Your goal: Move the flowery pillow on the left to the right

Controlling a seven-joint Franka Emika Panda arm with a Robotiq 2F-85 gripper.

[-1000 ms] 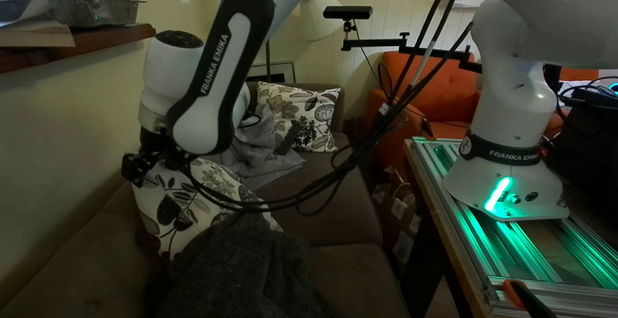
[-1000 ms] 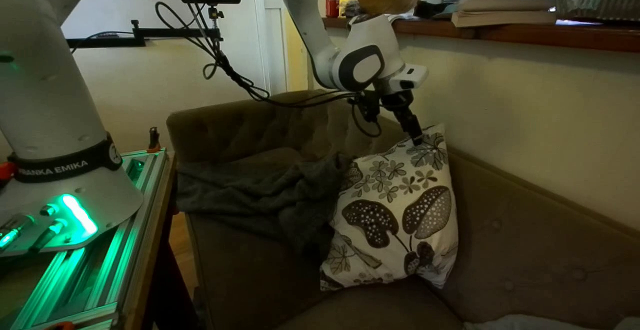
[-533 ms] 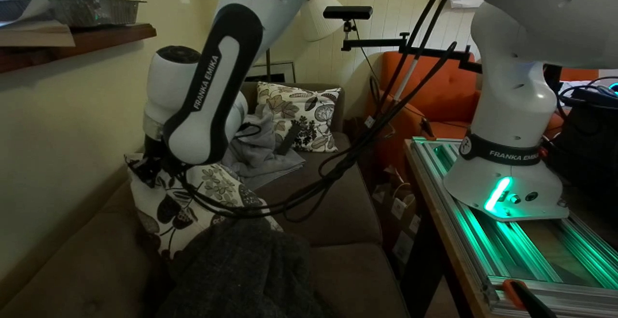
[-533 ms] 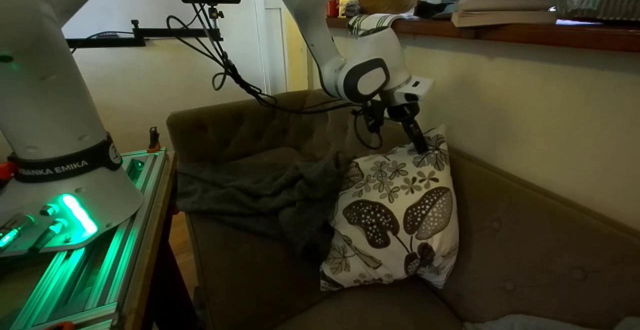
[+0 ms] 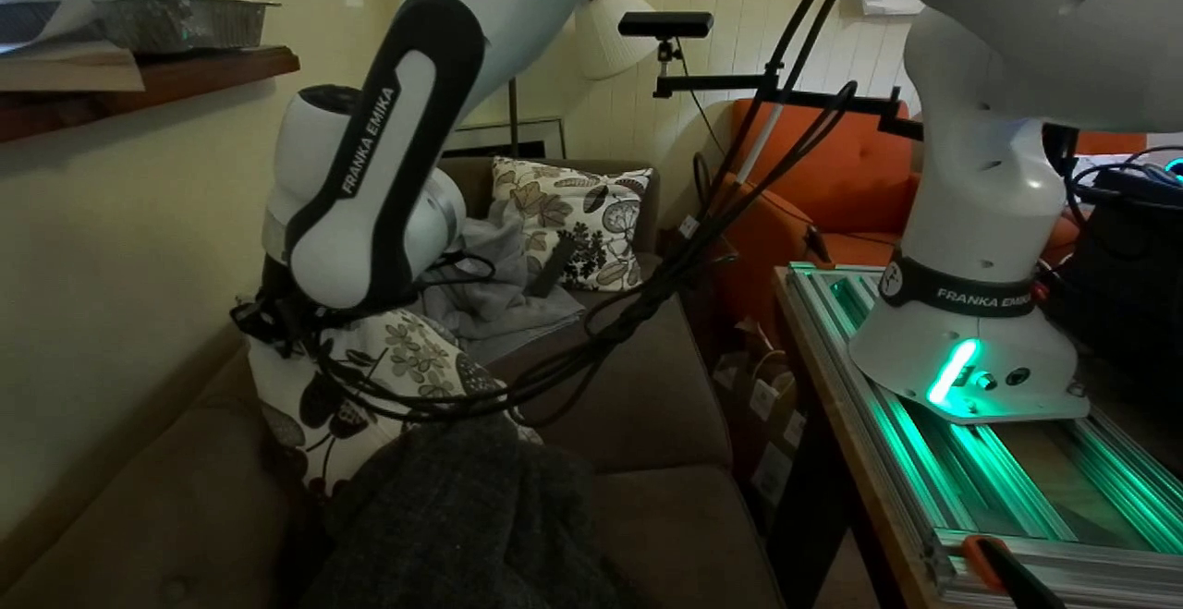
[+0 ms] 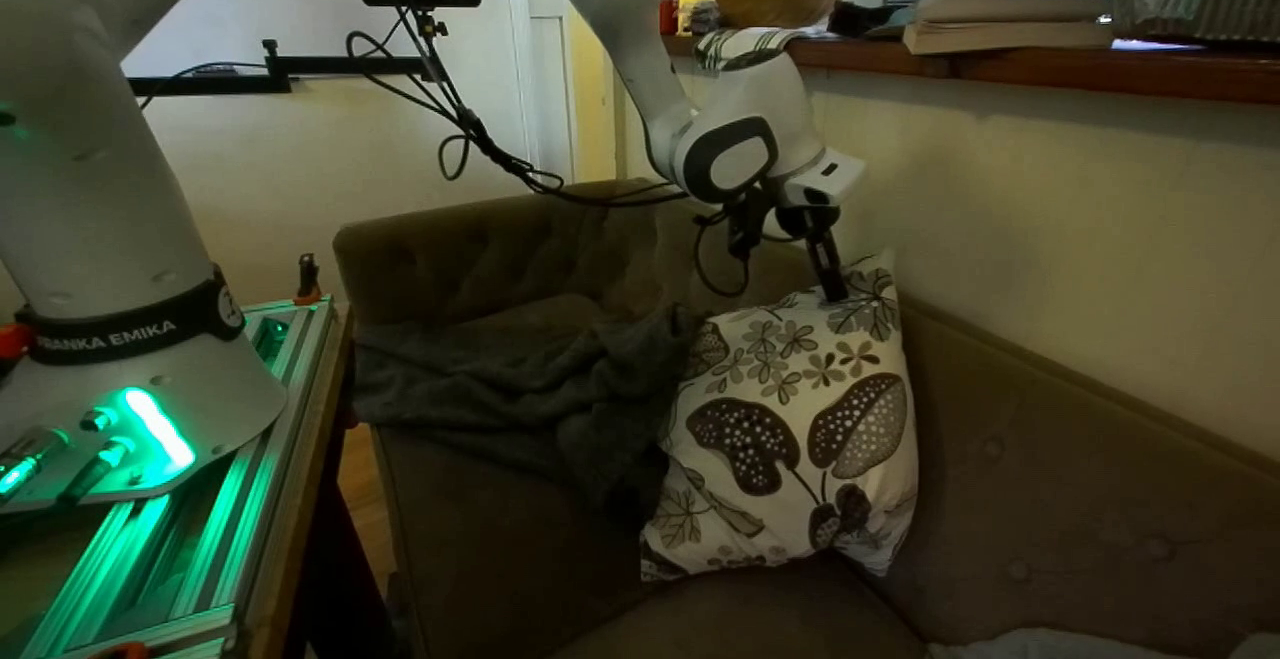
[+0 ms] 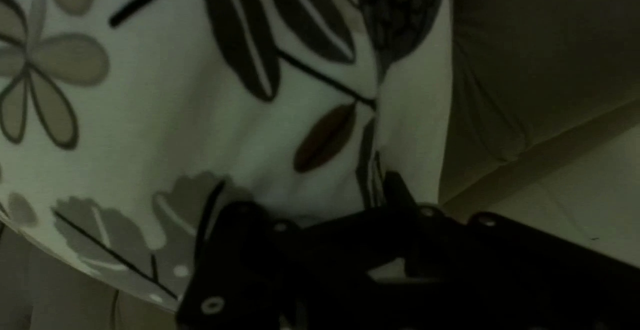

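Wrist view; pale pillow (leaf-printed)

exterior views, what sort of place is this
Most likely a living room in a home: there is a brown sofa with a flowery pillow propped on it, and a lamp with a pale shade.

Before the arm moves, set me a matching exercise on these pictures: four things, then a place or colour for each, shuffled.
Column one:
1. foil tray
2. armchair
3. pincer
4. dark gray blanket

Column two:
A. orange
B. bunched on the sofa
C. on a wooden ledge
D. at the top of a flowery pillow

Pairs: 1-C, 2-A, 3-D, 4-B
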